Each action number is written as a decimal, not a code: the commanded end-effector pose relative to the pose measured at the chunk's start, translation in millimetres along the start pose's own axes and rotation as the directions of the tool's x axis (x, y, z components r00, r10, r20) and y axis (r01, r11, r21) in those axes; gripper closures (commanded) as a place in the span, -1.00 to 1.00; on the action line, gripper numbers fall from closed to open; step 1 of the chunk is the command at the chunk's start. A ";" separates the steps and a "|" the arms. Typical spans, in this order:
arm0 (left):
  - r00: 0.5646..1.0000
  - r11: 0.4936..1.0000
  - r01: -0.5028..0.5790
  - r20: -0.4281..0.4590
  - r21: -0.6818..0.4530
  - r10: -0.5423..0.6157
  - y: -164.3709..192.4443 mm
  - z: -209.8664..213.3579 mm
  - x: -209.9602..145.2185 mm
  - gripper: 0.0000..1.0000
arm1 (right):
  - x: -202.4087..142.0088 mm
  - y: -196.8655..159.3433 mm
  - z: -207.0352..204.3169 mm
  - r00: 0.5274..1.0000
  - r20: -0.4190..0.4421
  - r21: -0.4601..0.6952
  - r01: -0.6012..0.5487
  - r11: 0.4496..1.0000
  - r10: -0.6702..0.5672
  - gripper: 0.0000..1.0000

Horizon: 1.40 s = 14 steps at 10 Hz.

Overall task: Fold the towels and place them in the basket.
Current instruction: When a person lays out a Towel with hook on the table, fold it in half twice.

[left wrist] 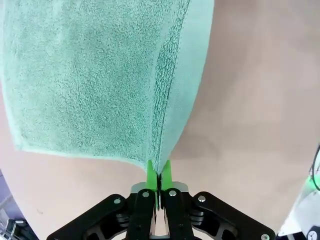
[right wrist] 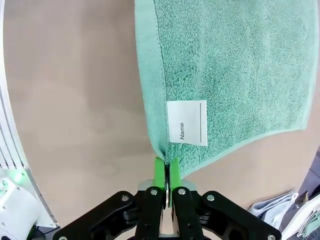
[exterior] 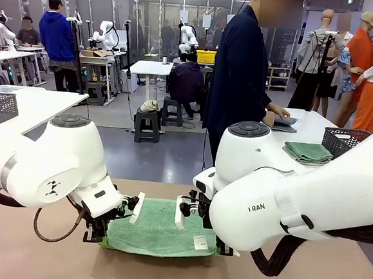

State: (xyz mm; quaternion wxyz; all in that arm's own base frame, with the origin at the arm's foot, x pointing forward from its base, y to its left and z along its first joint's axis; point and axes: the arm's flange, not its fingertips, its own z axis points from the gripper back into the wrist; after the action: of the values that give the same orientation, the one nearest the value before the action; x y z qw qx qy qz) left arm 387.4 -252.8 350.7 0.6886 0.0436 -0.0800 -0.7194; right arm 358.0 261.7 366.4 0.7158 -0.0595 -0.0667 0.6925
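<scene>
Gripping the green towel (exterior: 160, 231) by its near corners, left tool (left wrist: 158, 169) and right tool (right wrist: 166, 166) are clamped on it; unfolded, so folding and the basket (exterior: 341, 142) remain.

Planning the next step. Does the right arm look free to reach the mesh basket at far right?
Probably not yet: the right gripper is shut on a corner of the green towel, and the basket sits on the white table beyond.
</scene>
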 end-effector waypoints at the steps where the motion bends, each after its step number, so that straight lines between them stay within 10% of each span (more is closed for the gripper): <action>1: 1.000 1.000 0.010 0.004 -0.001 -0.010 -0.8 -3.2 -0.2 1.00 | -0.2 0.6 -2.5 1.000 0.005 -0.004 0.000 1.000 0.000 1.00; 14: 0.996 0.999 0.032 -0.087 0.039 -0.028 135.6 9.2 2.6 0.93 | 11.1 -142.0 -22.1 0.999 -0.007 -0.008 -0.047 0.999 0.047 0.91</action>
State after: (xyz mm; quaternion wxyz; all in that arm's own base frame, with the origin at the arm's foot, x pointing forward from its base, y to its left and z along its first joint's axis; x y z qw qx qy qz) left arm 506.7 -257.9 383.4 0.6784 0.0771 -0.0777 -0.7265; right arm 490.1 266.1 372.0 0.7010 -0.0594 -0.0794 0.7063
